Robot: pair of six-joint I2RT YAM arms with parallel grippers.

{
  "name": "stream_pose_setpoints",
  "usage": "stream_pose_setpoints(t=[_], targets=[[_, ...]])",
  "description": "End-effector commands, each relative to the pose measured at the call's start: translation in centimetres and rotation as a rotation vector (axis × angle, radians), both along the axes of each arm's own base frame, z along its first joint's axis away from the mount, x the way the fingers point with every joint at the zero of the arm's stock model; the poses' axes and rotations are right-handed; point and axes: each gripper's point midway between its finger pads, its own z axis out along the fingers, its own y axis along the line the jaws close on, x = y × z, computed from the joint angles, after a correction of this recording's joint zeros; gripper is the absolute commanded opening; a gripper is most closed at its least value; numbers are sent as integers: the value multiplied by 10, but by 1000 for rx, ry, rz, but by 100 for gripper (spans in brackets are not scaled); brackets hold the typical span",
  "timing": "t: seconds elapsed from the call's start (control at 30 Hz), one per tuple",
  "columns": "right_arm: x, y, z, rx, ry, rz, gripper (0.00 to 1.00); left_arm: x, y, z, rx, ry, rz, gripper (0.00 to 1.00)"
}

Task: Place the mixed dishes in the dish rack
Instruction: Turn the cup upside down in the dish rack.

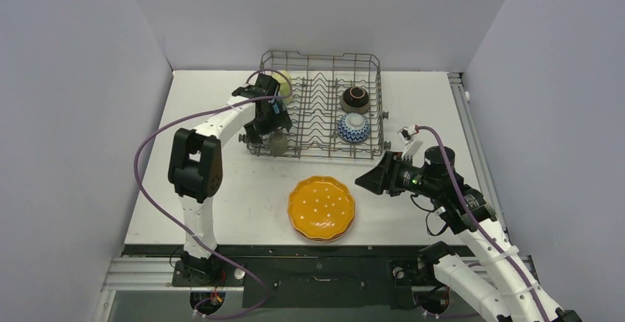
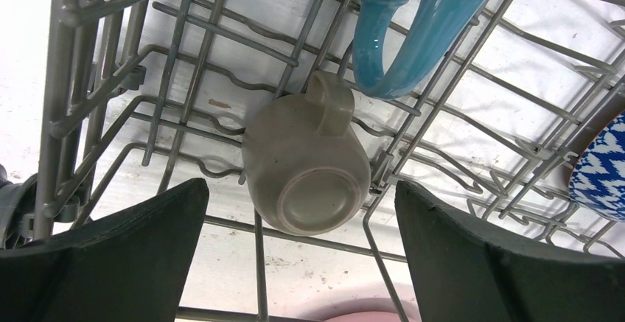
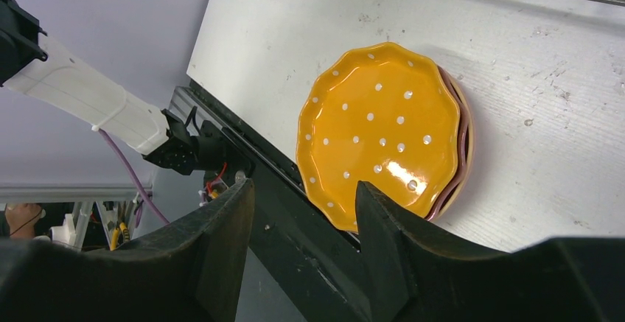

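- Right end effector released and empty; the orange plate lies flat on the table, just lower left of it.
- Left end effector spread wide over the grey mug in the dish rack, so I'd say the left arm's nearer.

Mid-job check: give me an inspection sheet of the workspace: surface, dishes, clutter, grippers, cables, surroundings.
Surface: white table, lightly scuffed.
Job's things: dish rack holds a grey mug upside down, a blue mug, a pale-yellow mug, a brown bowl and a patterned bowl. The plate stack, orange on top, sits on the table, not yet loaded.
Clutter: nothing seen.
Grippers: left gripper open over the grey mug, not touching it. Right gripper open and empty, beside the plate stack.
Cables: purple cables loop along both arms; no snag visible.
Surroundings: plain walls on three sides.
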Motion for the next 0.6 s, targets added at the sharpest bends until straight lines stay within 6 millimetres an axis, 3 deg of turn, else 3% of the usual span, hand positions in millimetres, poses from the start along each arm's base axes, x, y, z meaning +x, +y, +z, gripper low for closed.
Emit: stream_pose_setpoints(t=[0.0,0.33,0.57], targets=[[2,-1,9,15,-39,-7,49,-6,18,17,45,-10,9,96],[2,-3,11,12,-42,-15,49,-9,19,34,49,-44,-19,96],[3,-5,12,2,-48,-27,49,-9,15,63,27,-112,-51,96]])
